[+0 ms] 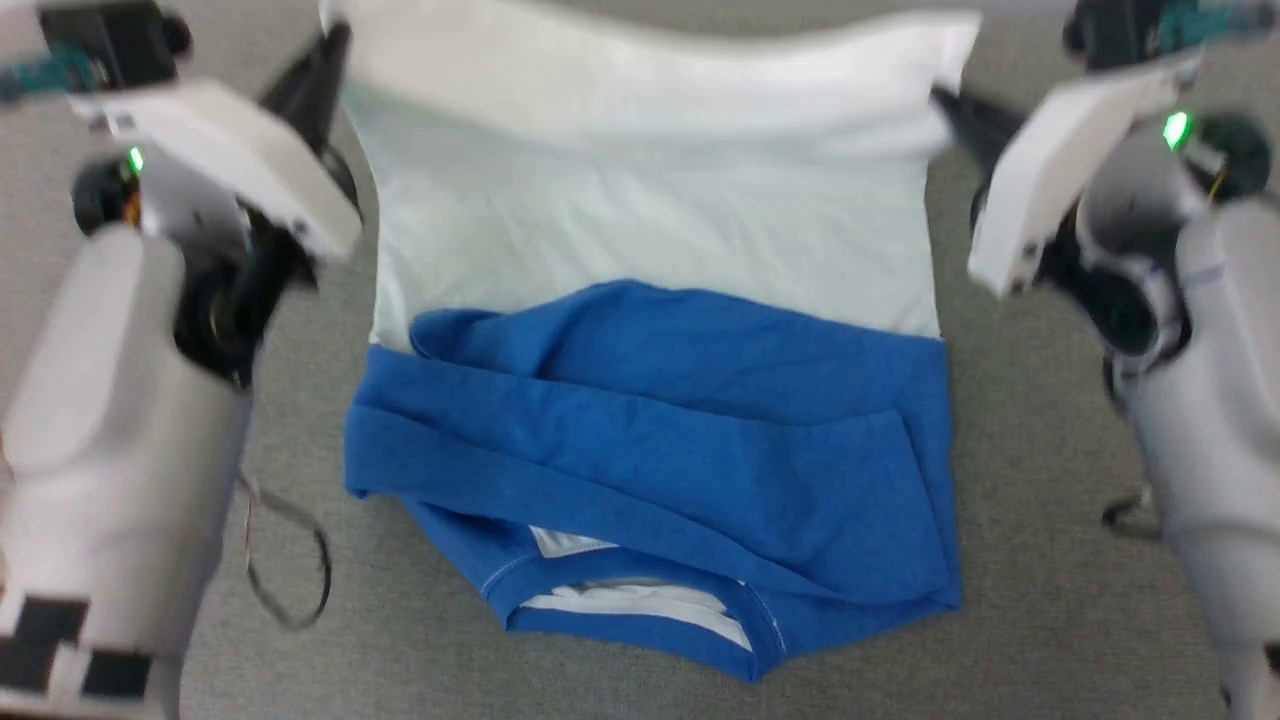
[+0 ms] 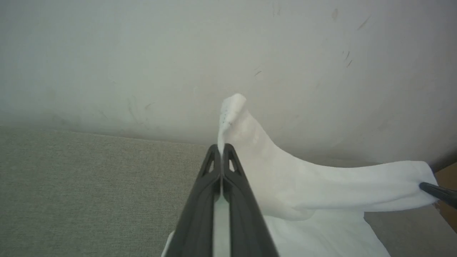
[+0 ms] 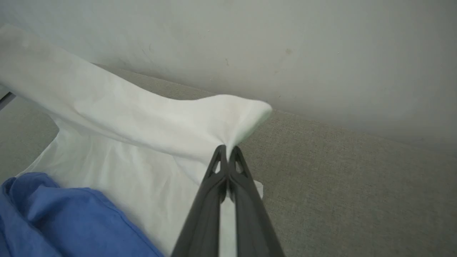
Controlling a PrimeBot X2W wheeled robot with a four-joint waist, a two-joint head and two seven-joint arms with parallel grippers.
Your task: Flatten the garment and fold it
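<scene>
Head view: shirt (image 1: 650, 420) on desk (image 1: 1050, 600), white end raised. Left fingers (image 2: 205, 200), right fingers (image 3: 210, 203) clamped on shirt's white corners.

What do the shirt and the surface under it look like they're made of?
The garment looks like soft matte knit, probably cotton jersey: it wrinkles and drapes limply. The surface looks like grey woven fabric or felt, with fine grainy texture.

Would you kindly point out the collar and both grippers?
Collar (image 1: 640, 636), head view: blue neckband rim.
Left gripper (image 2: 222, 148), left wrist view: tips shut on shirt (image 2: 321, 189).
Right gripper (image 3: 226, 149), right wrist view: tips shut on shirt.
</scene>
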